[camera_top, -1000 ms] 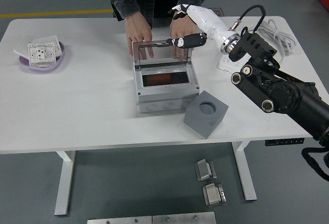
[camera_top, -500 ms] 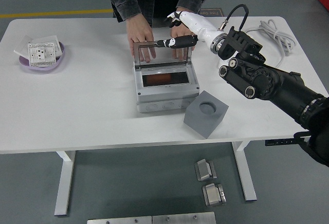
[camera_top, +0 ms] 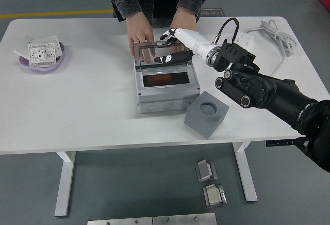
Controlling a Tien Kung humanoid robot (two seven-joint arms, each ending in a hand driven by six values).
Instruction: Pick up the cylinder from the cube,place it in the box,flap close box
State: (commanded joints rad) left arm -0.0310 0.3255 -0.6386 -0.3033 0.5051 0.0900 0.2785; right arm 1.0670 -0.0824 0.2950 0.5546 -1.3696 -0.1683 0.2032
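Near the middle of the desk stood the grey box, its clear lid raised upright along the back edge. Inside it lay the cylinder, showing as an orange-brown shape in the opening. The right hand reached in from the right side, its white fingers spread loosely against the lid's right part and grasping nothing. A person stood at the far edge, with one hand flat on the desk behind the lid and the other just behind the robot's hand. The grey cube sat just beside the box's front right corner, its round socket facing up. Near the far left corner rested a purple dish holding white parts. A white cable lay coiled near the far right corner.
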